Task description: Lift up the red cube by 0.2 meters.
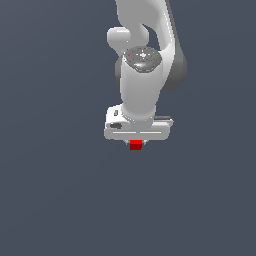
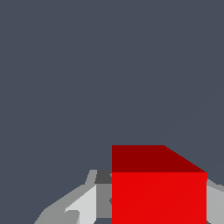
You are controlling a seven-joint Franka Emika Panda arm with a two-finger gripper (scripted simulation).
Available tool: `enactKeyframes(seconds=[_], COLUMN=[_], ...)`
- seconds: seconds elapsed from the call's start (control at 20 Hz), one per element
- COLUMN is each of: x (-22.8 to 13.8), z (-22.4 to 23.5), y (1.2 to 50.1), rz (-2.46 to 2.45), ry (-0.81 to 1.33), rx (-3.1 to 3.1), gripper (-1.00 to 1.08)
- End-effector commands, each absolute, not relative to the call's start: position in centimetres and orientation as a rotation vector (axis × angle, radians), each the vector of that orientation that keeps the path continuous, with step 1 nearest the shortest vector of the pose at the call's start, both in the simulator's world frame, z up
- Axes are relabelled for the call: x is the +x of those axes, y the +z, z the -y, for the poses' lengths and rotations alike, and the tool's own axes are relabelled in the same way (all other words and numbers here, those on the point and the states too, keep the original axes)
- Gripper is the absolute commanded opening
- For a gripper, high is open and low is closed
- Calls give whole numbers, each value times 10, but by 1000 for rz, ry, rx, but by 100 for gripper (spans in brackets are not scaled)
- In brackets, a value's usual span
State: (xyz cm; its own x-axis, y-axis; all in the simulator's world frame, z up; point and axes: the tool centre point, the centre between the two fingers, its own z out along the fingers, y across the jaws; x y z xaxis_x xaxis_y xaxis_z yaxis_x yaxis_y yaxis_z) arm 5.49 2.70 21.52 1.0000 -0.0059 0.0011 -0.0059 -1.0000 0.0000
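The red cube (image 1: 135, 145) is a tiny bright red block that pokes out just under the white hand of my arm in the exterior view. My gripper (image 1: 135, 142) sits right over it, and the hand hides its fingers there. In the wrist view the red cube (image 2: 158, 192) fills the space between the two grey fingers (image 2: 83, 205), which press against its two sides. My gripper (image 2: 159, 210) is shut on the cube. The flat grey ground gives no shadow, so I cannot tell how high the cube is.
A plain dark grey surface (image 1: 50, 200) spreads around the arm in the exterior view. No other object shows in either view.
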Motion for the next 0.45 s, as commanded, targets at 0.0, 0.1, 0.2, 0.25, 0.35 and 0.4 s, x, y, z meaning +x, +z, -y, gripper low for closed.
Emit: enactKeyframes(seconds=[0.0, 0.1, 0.2, 0.25, 0.35, 0.4], x=[55, 55, 56, 56, 57, 57], z=[-27, -27, -27, -27, -27, -27], y=[226, 230, 232, 232, 230, 230], rz=[-9, -9, -9, -9, -9, -9], ry=[0, 0, 0, 0, 0, 0], rx=[-3142, -3142, -3142, -3142, -3142, -3142], gripper=[-100, -100, -100, -100, -100, -100])
